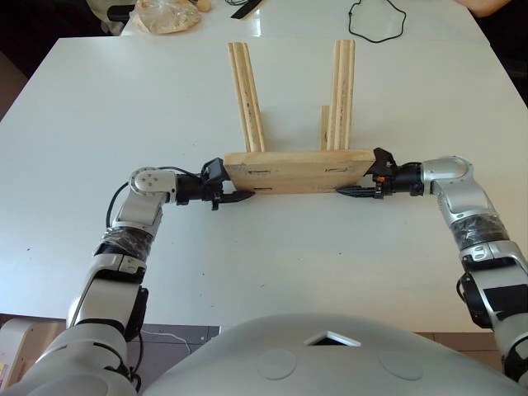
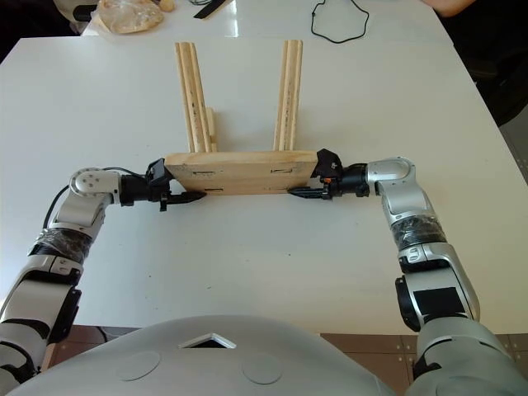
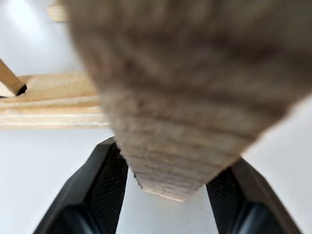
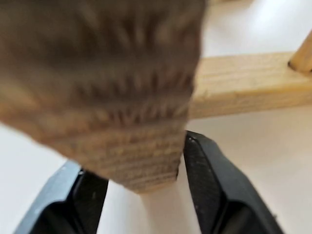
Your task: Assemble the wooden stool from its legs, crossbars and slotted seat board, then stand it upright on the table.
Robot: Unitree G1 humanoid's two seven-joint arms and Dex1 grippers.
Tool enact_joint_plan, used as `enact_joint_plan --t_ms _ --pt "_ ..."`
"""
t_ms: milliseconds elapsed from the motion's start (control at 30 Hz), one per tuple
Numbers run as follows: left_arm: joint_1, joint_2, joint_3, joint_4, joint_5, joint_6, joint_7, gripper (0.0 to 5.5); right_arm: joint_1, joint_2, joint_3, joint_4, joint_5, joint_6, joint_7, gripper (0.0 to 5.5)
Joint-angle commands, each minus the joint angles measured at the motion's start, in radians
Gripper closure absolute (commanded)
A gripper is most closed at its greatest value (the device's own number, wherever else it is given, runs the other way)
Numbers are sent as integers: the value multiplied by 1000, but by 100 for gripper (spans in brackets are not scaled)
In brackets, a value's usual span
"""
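On the white table (image 1: 82,124) the stool (image 1: 297,140) lay on its side, with the seat board (image 1: 297,172) on edge nearest the robot and the legs (image 1: 247,95) pointing away. It looked like stiff, fairly light bare wood, best tipped upright by the board's ends. There the left gripper (image 1: 231,183) and right gripper (image 1: 361,175) each had their fingers clamped across its thickness.

The wooden stool lies tipped on the white tabletop (image 2: 247,264), its slotted seat board (image 2: 241,172) standing on edge nearest the robot. Two paired legs, left (image 2: 190,95) and right (image 2: 288,92), stretch flat away from it. A short wooden piece (image 2: 210,124) shows just beside the left pair. The left end effector (image 2: 172,186) straddles the board's left end, and the right end effector (image 2: 316,175) its right end. A looped black cable (image 2: 338,21) and a crumpled plastic bag (image 2: 128,14) lie at the far edge.
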Motion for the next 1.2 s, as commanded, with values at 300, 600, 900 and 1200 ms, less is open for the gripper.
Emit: enact_joint_plan --t_ms 300,600,900,1200 --pt "21 -54 407 -498 -685 709 234 383 109 19 -233 -470 470 526 -58 377" --pt "-122 -530 536 -848 -1407 264 1183 381 -25 417 -371 -857 1440 435 -914 376" --pt "-162 -757 549 -829 -1407 89 1538 387 -99 702 -415 -811 1384 227 -1398 381" --pt "-130 -838 527 -784 -1321 106 1737 416 -146 775 -483 -703 1238 193 -1755 408"
